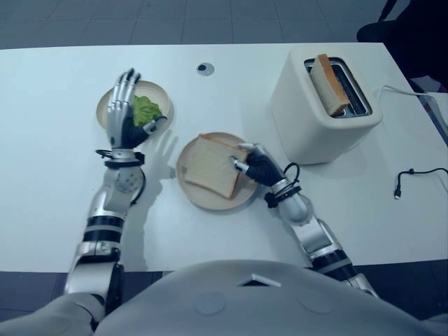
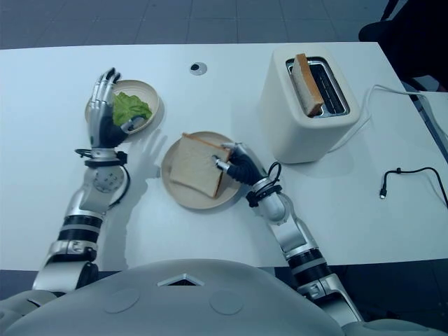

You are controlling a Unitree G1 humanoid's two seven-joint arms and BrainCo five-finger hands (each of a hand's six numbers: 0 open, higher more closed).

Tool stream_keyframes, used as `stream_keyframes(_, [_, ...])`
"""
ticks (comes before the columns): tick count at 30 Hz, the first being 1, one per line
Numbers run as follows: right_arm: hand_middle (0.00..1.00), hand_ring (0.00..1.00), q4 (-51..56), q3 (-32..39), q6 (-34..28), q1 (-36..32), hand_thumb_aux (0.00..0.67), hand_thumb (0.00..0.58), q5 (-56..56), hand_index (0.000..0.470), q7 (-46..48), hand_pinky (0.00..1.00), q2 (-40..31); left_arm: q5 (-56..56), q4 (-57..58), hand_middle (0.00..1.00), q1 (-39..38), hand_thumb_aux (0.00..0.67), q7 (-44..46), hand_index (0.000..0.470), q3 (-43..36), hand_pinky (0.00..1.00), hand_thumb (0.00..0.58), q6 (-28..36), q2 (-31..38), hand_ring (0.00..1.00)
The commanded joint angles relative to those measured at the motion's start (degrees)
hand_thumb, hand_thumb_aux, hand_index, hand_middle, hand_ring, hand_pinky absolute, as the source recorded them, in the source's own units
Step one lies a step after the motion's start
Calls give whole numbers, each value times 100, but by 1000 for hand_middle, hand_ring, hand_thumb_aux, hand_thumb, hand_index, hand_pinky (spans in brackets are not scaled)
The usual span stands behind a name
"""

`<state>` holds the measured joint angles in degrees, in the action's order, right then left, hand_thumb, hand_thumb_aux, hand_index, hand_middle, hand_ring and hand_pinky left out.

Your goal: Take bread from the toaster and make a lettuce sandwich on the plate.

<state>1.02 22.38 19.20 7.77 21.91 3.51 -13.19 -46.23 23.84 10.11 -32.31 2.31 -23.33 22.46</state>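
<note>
My right hand [image 1: 260,168] is curling its fingers onto the right edge of the bread slice [image 1: 210,168], which is lying on the plate [image 1: 187,187] mid-desk [image 1: 56,175], nearer the front edge. My left hand [image 1: 124,115] is hovering, fingers straight and holding nothing, over the lettuce [image 1: 147,110] in its small dish [image 1: 161,91] further left. A second slice [image 1: 327,84] is standing in the toaster [image 1: 308,126] toward the far right corner.

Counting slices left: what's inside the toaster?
One bread slice stands in one slot of the toaster, top poking out. Its lower part is hidden, as is the other slot's bottom.
</note>
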Motion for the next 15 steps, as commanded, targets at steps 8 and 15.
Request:
stream_keyframes(8, [0,0,403,-82,-412,-766,0,0,562,0,-95,0,26,-597,3214,0,1899,0,196,0,-1322,0,0,823,1102,0])
stream_keyframes(15, [0,0,-1466,21,-536,-705,0,0,1523,0,-388,0,135,-382,4253,0,2543,0,944,0,-1977,0,0,605,1401,0])
